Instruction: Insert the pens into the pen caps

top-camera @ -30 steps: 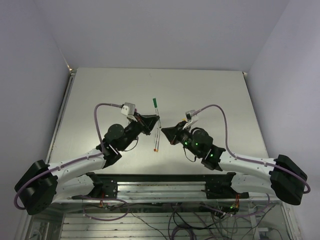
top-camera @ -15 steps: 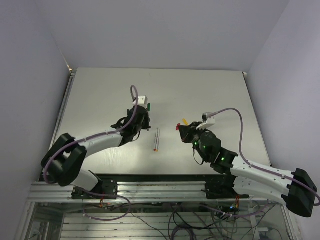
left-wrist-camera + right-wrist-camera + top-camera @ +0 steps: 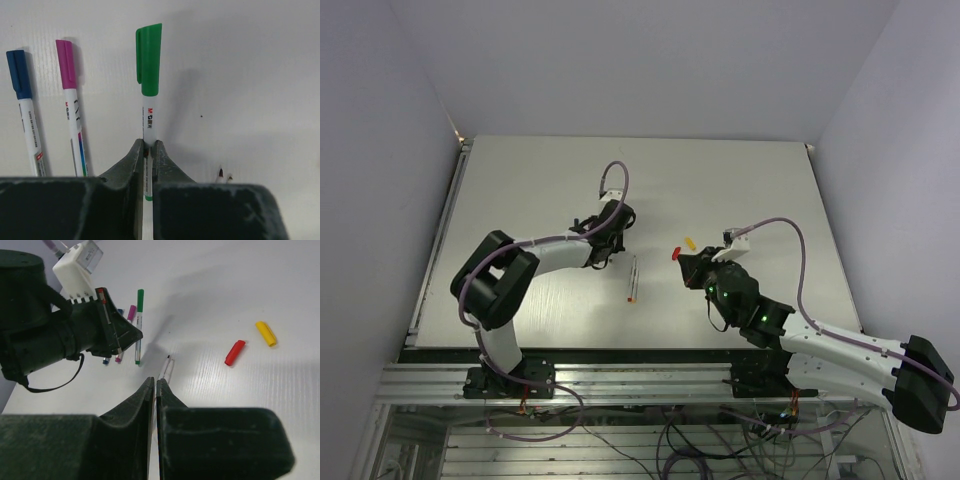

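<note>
**Top view:** On the matte, pale grey tabletop [image 3: 520, 180], the left tool [image 3: 617, 214] reaches to about the centre; how far it is spread cannot be told from here. Two bare pens [image 3: 632, 278], thin silvery sticks, lie side by side between the centre and the near edge. A stubby red cap [image 3: 676, 252] and a yellow cap [image 3: 689, 241] lie just right of centre, with the right tool [image 3: 682, 262] just beside them.

**Left wrist:** The left tool's dark, tapered fingers pinch the white printed barrel of the green-capped pen [image 3: 149, 60], whose glossy plastic cap has a flat clip. To its left, nearly parallel, lie a purple-capped pen [image 3: 70, 100] and a blue-capped pen [image 3: 25, 110], both flat on the tabletop.

**Right wrist:** The right tool's black wedge-shaped fingers are pressed together with only a hairline slit between them and nothing in it. They point toward the bare pens, and the two loose caps are off to the right.
</note>
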